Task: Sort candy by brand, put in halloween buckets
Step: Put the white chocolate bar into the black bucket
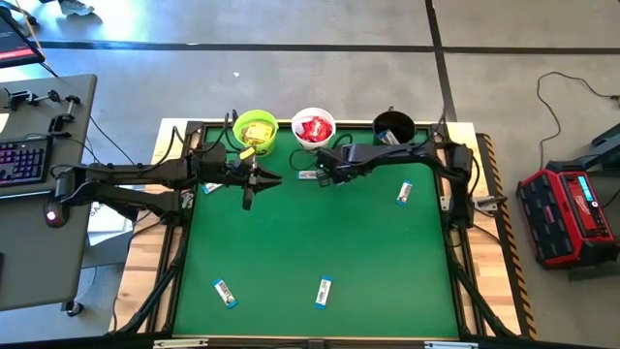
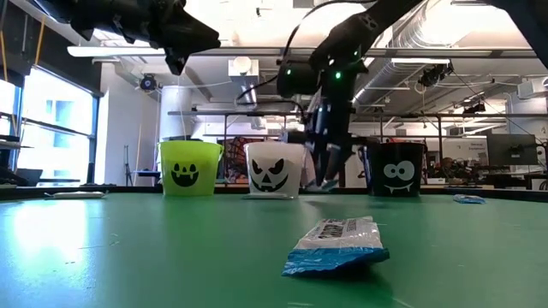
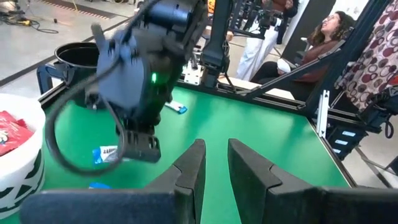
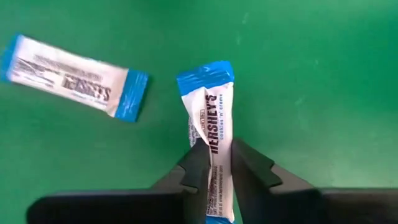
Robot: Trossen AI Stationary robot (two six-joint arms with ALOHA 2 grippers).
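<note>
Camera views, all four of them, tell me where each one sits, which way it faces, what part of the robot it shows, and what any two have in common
High view: overhead, straight down; both arms, three buckets, green table.
Low view: at tabletop height, level across to the buckets; right gripper descends before the white bucket.
Left wrist view: behind the left gripper, facing the right arm.
Right wrist view: looks down on the right gripper pinching a blue-and-white bar.
Shared: the black bucket shows in high, low and left wrist views.
</note>
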